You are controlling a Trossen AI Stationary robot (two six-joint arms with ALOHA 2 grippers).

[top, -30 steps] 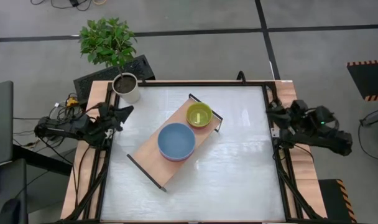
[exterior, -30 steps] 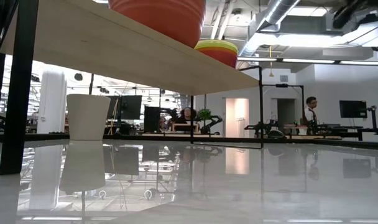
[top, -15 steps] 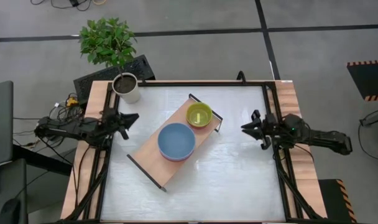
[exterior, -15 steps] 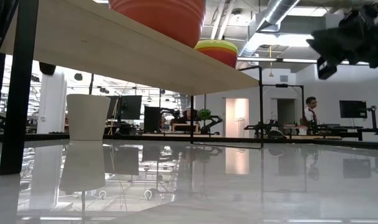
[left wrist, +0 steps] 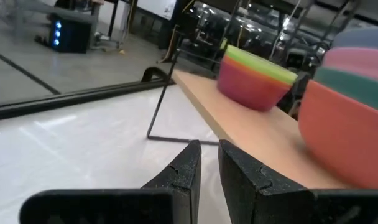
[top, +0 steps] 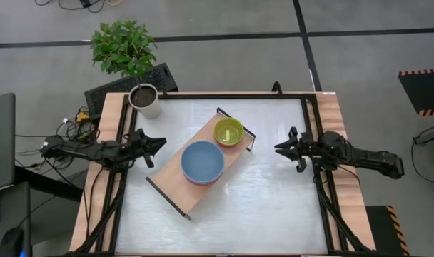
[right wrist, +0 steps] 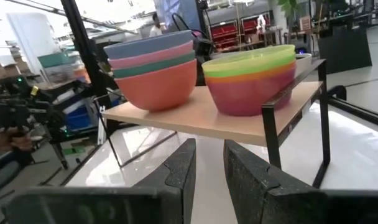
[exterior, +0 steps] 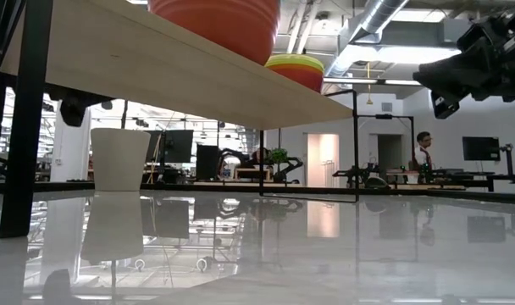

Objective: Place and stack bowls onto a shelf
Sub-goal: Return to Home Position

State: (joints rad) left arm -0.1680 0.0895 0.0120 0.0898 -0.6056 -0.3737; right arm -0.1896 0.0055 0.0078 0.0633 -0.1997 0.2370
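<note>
The wooden shelf [top: 175, 184] stands slantwise in the table's middle on its black end frames. It carries two stacks: larger bowls with a blue one on top [top: 202, 161], and small bowls with a yellow-green one on top [top: 228, 132]. The right wrist view shows the large stack as red, teal, pink, blue [right wrist: 155, 68], and the small stack [right wrist: 251, 78] beside it. My left gripper [top: 158, 143] hovers left of the shelf. My right gripper [top: 279, 148] hovers right of it. Both are empty, with only a narrow slit between the fingers [left wrist: 209, 152] [right wrist: 209, 149].
A white plant pot with soil [top: 144, 100] stands at the table's far left corner, with a leafy plant [top: 124, 46] growing in it. Bare glossy table [top: 274, 200] lies near and right of the shelf. People show far off in the room.
Both arms have unfolded from the table's side edges and reached in toward the shelf. The left gripper has moved right and slightly nearer. The right gripper has swung out to the left. The bowls and shelf have stayed put.
</note>
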